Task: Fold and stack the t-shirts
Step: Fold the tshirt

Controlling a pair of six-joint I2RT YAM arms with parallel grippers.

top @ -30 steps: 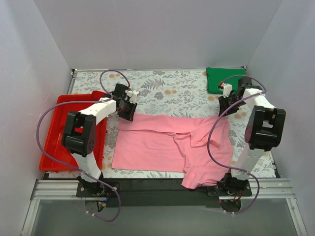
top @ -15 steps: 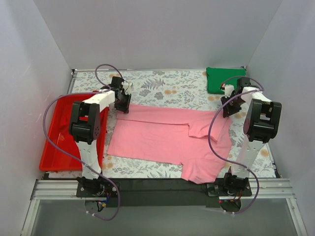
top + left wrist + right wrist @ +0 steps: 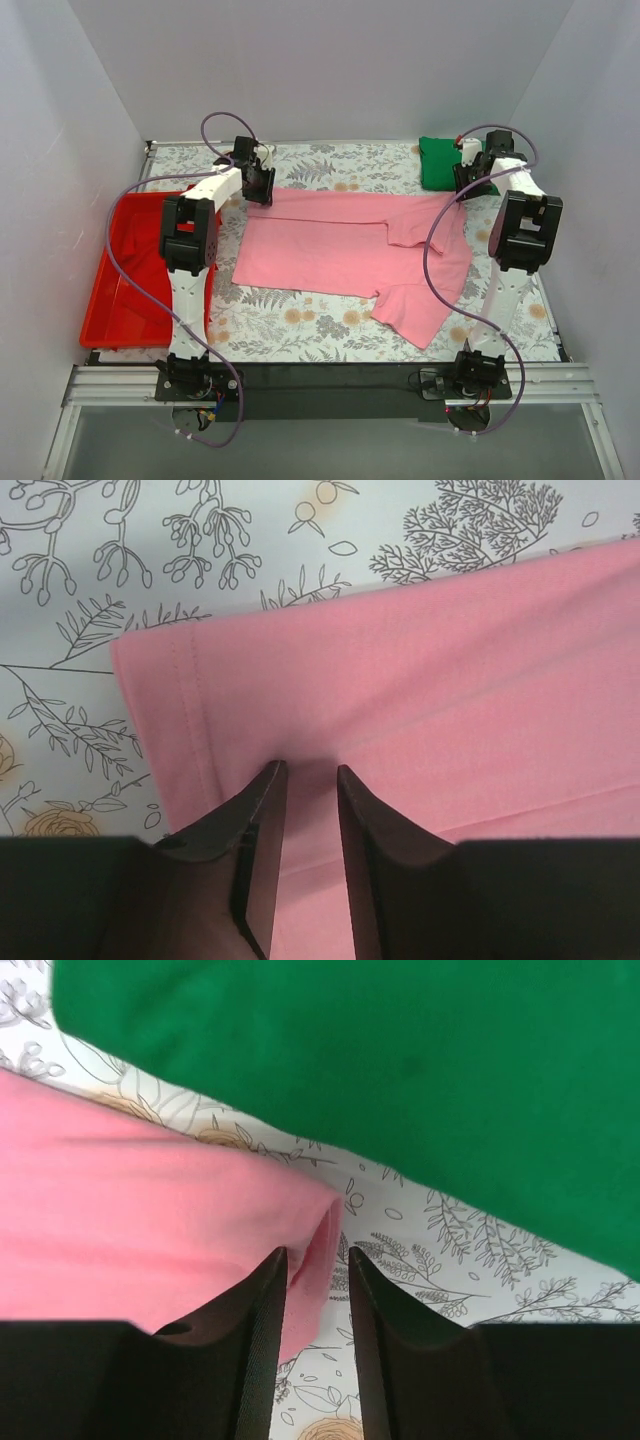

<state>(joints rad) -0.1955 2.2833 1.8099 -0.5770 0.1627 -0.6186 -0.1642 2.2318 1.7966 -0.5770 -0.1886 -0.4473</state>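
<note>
Nearly closed, left tool (image 3: 307,770) and right tool (image 3: 315,1255) drag pink t-shirt (image 3: 340,255).

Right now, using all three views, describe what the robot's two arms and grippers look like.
Both the left arm and right arm have white links joined by boxy black joint housings. A thin purple cable loops along each. The left gripper and right gripper each have two dark, smooth fingers tapering to narrow tips.

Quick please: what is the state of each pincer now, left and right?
Left pincer: slightly open, dragging the pink t-shirt near its hem.
Right pincer: slightly open, dragging the pink t-shirt's edge.
</note>
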